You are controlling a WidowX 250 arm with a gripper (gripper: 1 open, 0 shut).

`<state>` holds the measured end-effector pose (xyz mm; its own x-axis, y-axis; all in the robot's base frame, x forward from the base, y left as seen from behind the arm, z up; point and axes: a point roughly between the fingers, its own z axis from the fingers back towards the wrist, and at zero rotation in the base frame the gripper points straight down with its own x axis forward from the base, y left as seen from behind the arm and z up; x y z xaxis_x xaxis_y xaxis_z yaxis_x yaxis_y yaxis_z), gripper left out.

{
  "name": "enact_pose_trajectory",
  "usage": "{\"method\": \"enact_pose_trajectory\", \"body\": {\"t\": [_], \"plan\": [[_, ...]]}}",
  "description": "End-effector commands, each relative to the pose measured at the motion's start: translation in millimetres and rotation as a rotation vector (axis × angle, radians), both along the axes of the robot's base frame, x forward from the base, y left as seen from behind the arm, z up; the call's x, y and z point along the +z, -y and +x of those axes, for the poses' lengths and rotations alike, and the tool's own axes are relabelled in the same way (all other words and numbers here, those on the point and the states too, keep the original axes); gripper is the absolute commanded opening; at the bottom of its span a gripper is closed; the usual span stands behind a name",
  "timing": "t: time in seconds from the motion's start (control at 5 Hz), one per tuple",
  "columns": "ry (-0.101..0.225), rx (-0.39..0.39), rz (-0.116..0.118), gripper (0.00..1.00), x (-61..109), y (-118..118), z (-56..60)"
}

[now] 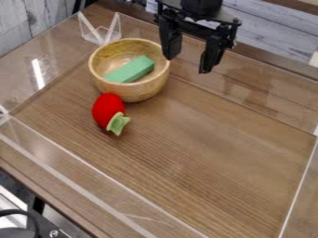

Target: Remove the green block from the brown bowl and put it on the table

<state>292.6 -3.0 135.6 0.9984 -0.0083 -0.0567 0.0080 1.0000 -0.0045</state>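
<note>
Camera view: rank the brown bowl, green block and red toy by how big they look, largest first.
1. brown bowl, clearly widest.
2. red toy.
3. green block, close to the toy and partly sunk in the bowl, so these two are unsure.

Black claw point(189, 48) with two long, dark, tapering fingers point(209, 54) beneath a boxy black wrist.

Below me the wood-grain bench point(199, 139) carries the bowl point(129, 82) and, just beside its near side, a red toy point(110, 111).
</note>
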Motion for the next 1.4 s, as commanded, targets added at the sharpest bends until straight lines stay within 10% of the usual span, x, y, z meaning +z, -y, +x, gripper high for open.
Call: {"method": "enact_pose_trajectory", "body": {"t": [0.0, 0.6, 1.2], "plan": [[-0.019, -0.021, 0.003, 1.0, -8.5, -13.6, -2.9], [0.039, -0.178, 0.011, 1.0, -22.4, -94.6, -8.9], [0.073, -0.139, -0.011, 1.0, -45.2, -114.0, 19.0]]}}
